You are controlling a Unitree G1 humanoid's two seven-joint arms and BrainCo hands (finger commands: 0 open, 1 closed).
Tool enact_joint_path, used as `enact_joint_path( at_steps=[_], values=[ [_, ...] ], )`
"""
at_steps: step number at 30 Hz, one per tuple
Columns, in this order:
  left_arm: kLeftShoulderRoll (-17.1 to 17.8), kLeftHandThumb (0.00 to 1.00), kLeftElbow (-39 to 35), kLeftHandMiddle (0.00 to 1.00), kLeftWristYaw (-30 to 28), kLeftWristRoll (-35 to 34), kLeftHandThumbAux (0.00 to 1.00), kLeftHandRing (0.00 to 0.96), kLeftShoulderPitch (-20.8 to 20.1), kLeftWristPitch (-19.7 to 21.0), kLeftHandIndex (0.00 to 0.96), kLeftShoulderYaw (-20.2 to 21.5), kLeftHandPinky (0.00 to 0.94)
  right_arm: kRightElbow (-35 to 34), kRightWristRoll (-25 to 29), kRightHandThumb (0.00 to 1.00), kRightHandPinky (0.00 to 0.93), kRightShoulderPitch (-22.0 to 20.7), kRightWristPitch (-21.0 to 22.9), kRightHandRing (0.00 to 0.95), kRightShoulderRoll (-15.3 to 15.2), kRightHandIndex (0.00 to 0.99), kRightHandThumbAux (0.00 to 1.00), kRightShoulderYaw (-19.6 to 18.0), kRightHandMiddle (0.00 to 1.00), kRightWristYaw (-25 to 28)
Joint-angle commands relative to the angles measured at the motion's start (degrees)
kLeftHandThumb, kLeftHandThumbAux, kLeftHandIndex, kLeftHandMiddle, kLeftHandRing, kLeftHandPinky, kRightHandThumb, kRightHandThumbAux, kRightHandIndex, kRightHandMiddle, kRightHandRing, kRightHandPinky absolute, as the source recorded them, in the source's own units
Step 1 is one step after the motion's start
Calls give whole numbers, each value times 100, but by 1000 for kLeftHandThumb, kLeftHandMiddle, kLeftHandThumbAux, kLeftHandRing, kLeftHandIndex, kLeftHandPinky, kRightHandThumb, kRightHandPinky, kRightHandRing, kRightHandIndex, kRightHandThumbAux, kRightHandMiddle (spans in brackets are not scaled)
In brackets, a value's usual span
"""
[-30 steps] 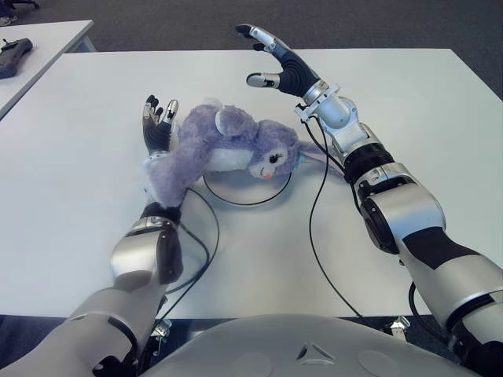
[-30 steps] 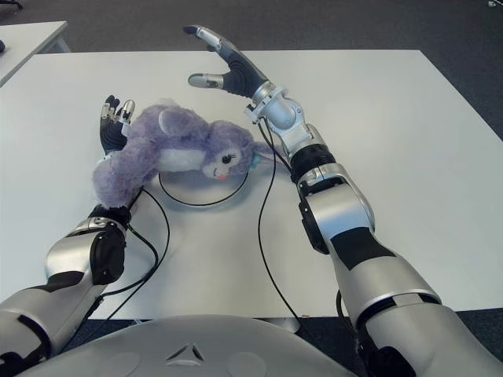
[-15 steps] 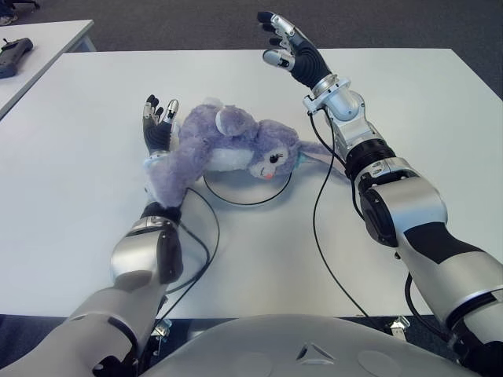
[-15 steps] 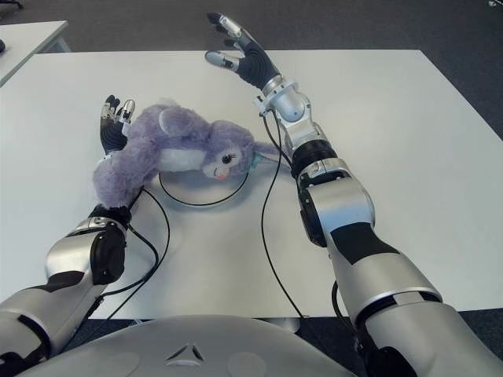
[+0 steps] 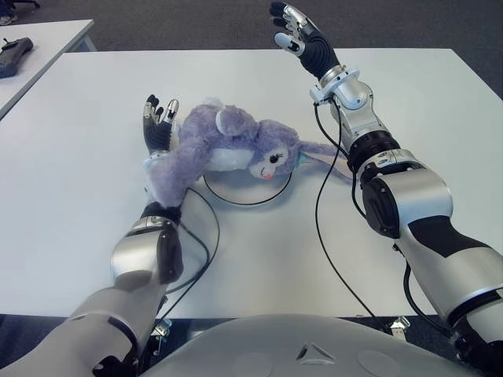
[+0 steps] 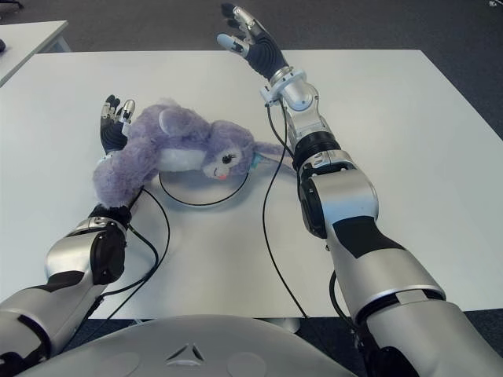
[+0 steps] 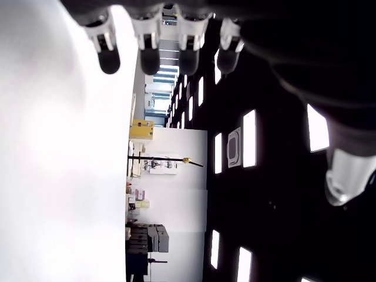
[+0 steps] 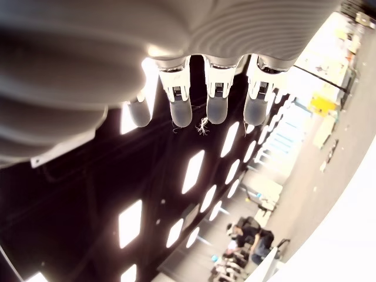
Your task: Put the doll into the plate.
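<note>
The right hand was held raised over the table's far edge, fingers spread, empty. The left hand was spread open beside the doll, which was draped over the plate.

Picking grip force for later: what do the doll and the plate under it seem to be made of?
Doll: soft plush, fuzzy lavender pile with a white belly patch; it sags over the left hand's forearm. Plate: white, smooth, dark-rimmed; ceramic or plastic, cannot tell. Right hand is raised open over the table's far part.
</note>
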Motion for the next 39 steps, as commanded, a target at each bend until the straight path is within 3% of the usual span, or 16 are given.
enact_joint_path(
  at_steps=[1,21,39],
  values=[
    [-588,0,837,68,-37,-140,524,29,1449,401,11,84,0,341,284,0,0,-68,555,0,-126,0,383,-341,11,110],
    [-561,0,845,68,-102,-179,520,27,1440,437,8,139,0,593,538,0,0,20,1536,0,-329,23,522,-1147,27,93],
    [-548,0,839,65,-80,-186,518,26,1446,433,7,147,0,634,825,0,0,264,1956,0,-512,71,580,-1869,50,-202]
  ],
)
